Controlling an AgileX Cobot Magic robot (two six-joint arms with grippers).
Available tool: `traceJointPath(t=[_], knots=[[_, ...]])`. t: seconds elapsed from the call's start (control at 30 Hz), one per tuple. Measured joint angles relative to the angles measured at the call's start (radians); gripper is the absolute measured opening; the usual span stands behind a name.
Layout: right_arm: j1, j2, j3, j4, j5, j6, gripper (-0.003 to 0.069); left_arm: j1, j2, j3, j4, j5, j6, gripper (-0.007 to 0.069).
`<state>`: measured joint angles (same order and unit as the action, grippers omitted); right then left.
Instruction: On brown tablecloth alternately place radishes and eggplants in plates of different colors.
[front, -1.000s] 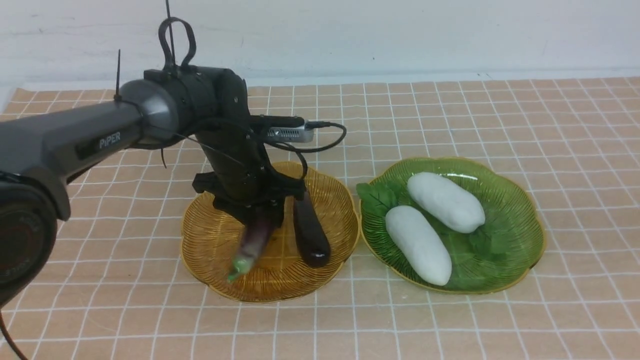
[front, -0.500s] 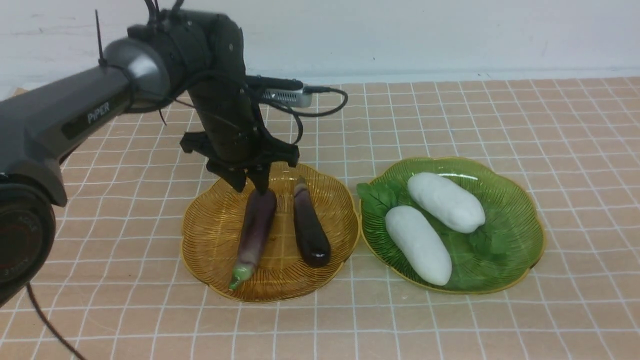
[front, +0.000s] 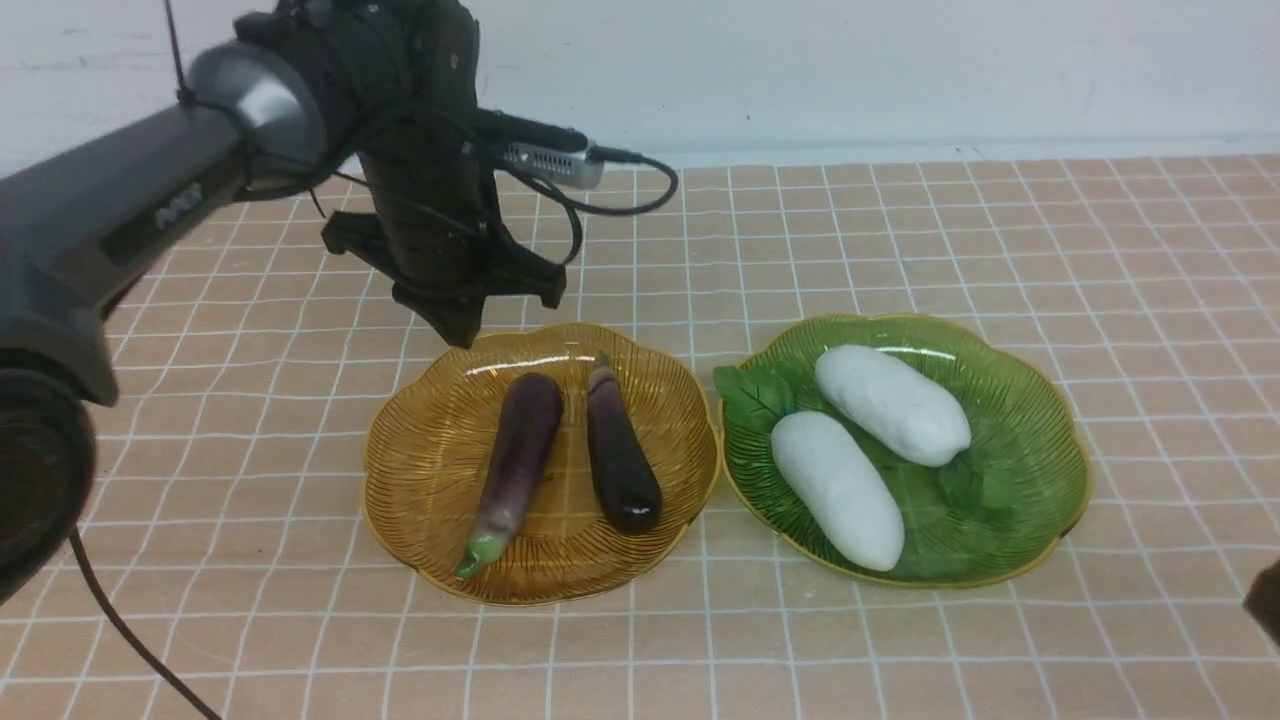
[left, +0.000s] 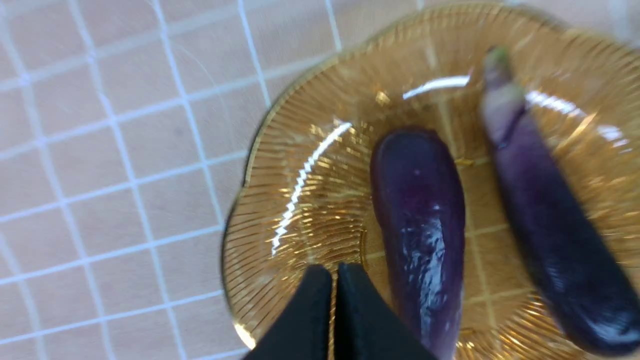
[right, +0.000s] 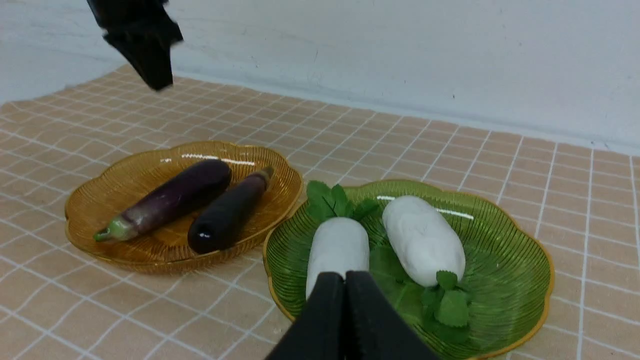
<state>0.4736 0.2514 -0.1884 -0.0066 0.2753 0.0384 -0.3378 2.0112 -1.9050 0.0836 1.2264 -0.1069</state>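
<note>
Two dark purple eggplants (front: 515, 460) (front: 620, 450) lie side by side in the amber-yellow plate (front: 400, 480). Two white radishes (front: 838, 490) (front: 890, 403) with green leaves lie in the green plate (front: 1040, 450) to its right. Both plates sit on the brown tablecloth (front: 900, 230). My left gripper (front: 462, 330) hangs shut and empty above the amber plate's far rim; its wrist view shows the shut fingertips (left: 334, 280) over the plate beside one eggplant (left: 420, 225). My right gripper (right: 345, 285) is shut and empty, well off to the right of the green plate.
A white wall runs along the table's far edge. The left arm's cable (front: 620, 200) loops above the cloth behind the amber plate. A dark bit of the right arm (front: 1265, 600) shows at the front right edge.
My left gripper let go of the eggplant, which now lies in the amber plate. The gripper rose, drew back toward the far left, and its jaws closed.
</note>
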Motion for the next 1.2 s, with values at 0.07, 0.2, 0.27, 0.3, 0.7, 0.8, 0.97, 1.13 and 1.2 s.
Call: traceJointPath(t=[0.07,0.2,0.27,0.3,0.7,0.8,0.97,1.13,1.2], knots=[[0.000,-0.002,0.005,0.000,0.020,0.000,-0.0015,0.000,-0.041,0.000,0.000,0.000,0.000,-0.0003],[-0.016,-0.082,0.031,-0.012,0.044,0.000,-0.0015,0.000,-0.136,0.001,0.000,0.006,0.002,-0.0003],[-0.077,-0.136,0.058,-0.018,0.046,0.000,-0.0015,0.000,-0.172,0.009,0.000,0.010,0.002,-0.0003],[-0.122,-0.161,0.076,-0.020,0.047,0.000,-0.0015,0.000,-0.182,0.010,-0.001,0.016,0.003,-0.0003],[-0.412,-0.261,0.216,-0.023,0.099,0.000,-0.0015,0.000,-0.394,0.120,-0.007,0.022,0.023,-0.0003],[-0.412,-0.261,0.216,-0.023,0.104,0.000,-0.0015,0.000,-0.532,0.239,-0.006,0.022,0.027,-0.0003],[-0.412,-0.261,0.216,-0.023,0.104,0.000,-0.0015,0.000,-0.830,0.531,-0.004,0.023,0.011,-0.0003],[-0.413,-0.261,0.216,-0.023,0.106,0.000,-0.0015,0.000,-1.210,1.006,-0.043,-0.201,-0.033,-0.0003],[-0.413,-0.261,0.216,-0.023,0.106,0.000,-0.0015,0.000,-1.318,1.187,-0.075,-0.395,-0.034,-0.0003]])
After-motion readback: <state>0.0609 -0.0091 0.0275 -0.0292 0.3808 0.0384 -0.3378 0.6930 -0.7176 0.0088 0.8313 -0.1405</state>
